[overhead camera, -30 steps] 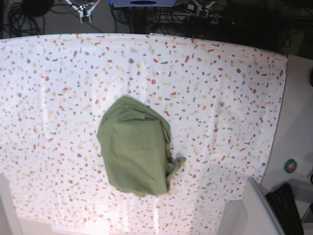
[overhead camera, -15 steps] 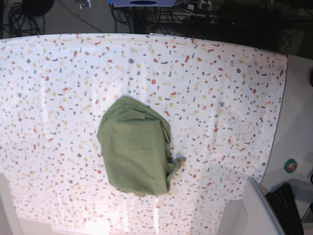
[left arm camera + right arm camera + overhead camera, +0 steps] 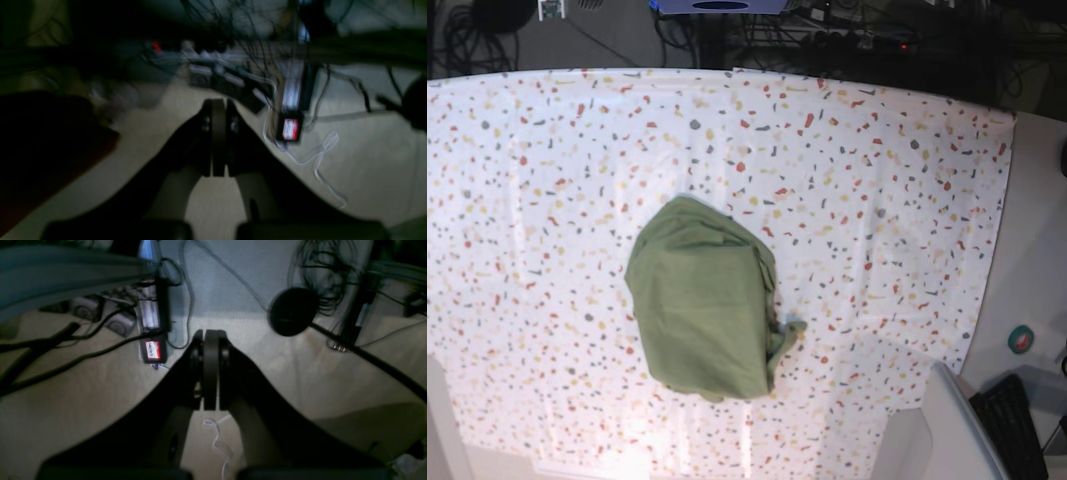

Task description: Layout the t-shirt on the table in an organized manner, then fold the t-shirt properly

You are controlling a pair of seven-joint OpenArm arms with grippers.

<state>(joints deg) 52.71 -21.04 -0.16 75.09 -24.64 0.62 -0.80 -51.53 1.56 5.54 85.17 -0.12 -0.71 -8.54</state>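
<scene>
1. Shirt lies bunched in a rounded, folded-over heap near the middle of the bench, a little toward the near edge in the base view.
2. Its olive top layer is fairly smooth; a small twisted tail of fabric sticks out at the heap's lower right side, resting on the bench.
3. Speckled cloth around the shirt shows soft creases running out from the heap.
4. Right of the shirt, past the cloth's edge, a plain pale strip holds a small round teal-and-red object and a black keyboard corner.
5. Neither arm shows over the bench in the base view.
6. Left fingers are clenched, the two dark halves pressed flat together with nothing between them; that blurred view looks at pale floor, cables and a black box with a red-white label, well away from the shirt.
7. Right fingers are likewise pressed together on nothing, above pale floor with black cables, a labelled box and a round black base.
</scene>
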